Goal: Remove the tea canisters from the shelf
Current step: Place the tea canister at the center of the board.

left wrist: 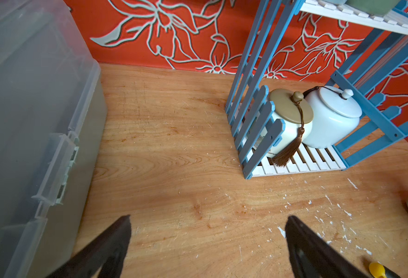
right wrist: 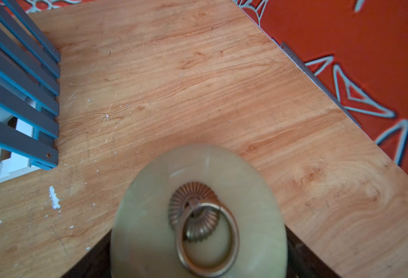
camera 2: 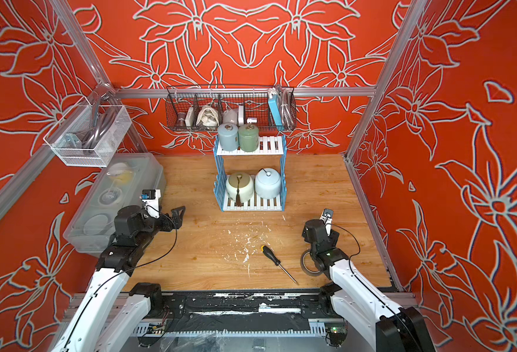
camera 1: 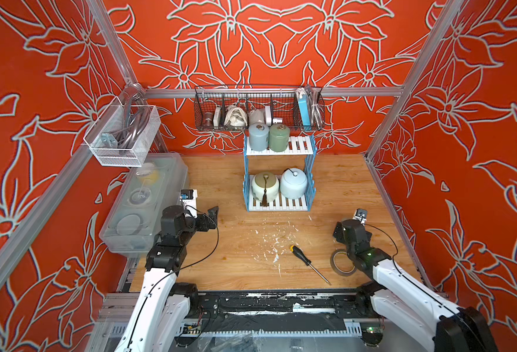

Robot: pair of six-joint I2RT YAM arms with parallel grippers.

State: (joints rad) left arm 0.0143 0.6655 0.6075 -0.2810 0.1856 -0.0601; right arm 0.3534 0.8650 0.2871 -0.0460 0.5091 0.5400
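Observation:
The shelf (camera 1: 302,146) stands at the back of the table. Its top board carries a grey-blue canister (camera 1: 258,137) and a sage green one (camera 1: 278,137). On the bottom board sit a cream canister with a brown tassel (camera 1: 264,186) and a pale blue-white one (camera 1: 293,183). My right gripper (right wrist: 198,260) is shut on a yellow-green canister (right wrist: 150,216) with a ring handle, right of the shelf; both are hidden under the arm in both top views. Left of the shelf, my left gripper (left wrist: 207,217) hovers wide open and holds nothing.
A lidded clear plastic box (camera 1: 141,207) lies along the left wall beside my left arm. A screwdriver (camera 1: 306,260) and a tape roll (camera 1: 341,263) lie near the front right. A black wire basket (camera 1: 258,109) and a clear mesh basket (camera 1: 123,134) hang on the rails.

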